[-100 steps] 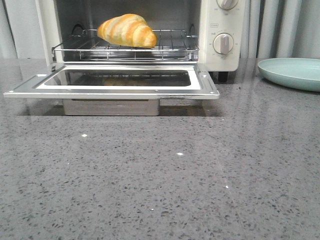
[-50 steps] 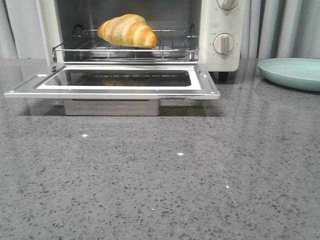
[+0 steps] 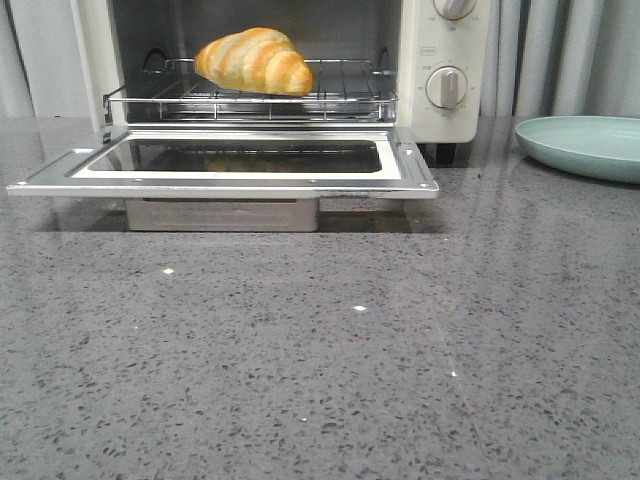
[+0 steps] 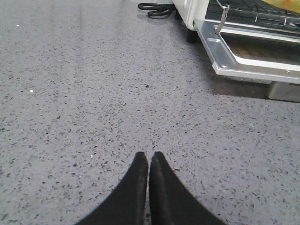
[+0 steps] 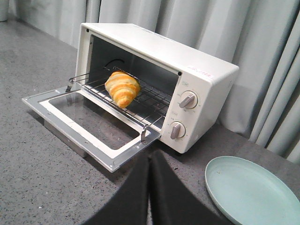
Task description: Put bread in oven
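Observation:
The bread (image 3: 255,60), a golden-orange croissant with cream stripes, lies on the wire rack (image 3: 340,95) of the cream-white oven (image 3: 450,110). The oven's glass door (image 3: 230,165) is dropped open and flat. The bread also shows in the right wrist view (image 5: 122,88) on the rack of the oven (image 5: 206,79). My left gripper (image 4: 149,157) is shut and empty, low over the grey counter, left of the open door (image 4: 248,51). My right gripper (image 5: 150,157) is shut and empty, raised in front of the door's right corner. Neither gripper shows in the front view.
A pale green plate (image 3: 585,145) sits on the counter right of the oven, also in the right wrist view (image 5: 251,192). A black cable (image 4: 157,8) lies by the oven's left side. Grey curtains (image 5: 262,51) hang behind. The speckled grey counter (image 3: 320,360) stretches in front.

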Robot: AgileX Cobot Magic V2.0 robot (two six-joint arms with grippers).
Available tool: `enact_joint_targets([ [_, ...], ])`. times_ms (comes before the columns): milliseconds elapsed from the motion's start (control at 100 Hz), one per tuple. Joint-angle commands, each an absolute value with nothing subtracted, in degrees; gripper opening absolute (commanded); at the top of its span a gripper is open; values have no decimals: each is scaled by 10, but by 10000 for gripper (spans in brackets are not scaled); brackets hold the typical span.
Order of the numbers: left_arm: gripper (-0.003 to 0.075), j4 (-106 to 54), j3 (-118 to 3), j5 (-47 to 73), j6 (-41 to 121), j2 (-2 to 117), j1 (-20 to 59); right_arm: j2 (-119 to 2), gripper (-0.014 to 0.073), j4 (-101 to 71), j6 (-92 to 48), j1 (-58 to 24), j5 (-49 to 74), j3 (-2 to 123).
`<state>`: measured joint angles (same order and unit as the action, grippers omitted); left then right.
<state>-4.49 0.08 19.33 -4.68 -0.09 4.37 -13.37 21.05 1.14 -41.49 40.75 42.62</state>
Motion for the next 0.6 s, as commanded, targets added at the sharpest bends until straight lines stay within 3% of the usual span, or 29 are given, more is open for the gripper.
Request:
enact_joint_targets([
  [0,-21,-54,13,165,-46,-17,42,-142,-48,221,11,-413,369,440],
  [590,-21,-54,13,165,-46,-17,42,-143,-48,225,11,-413,370,440],
])
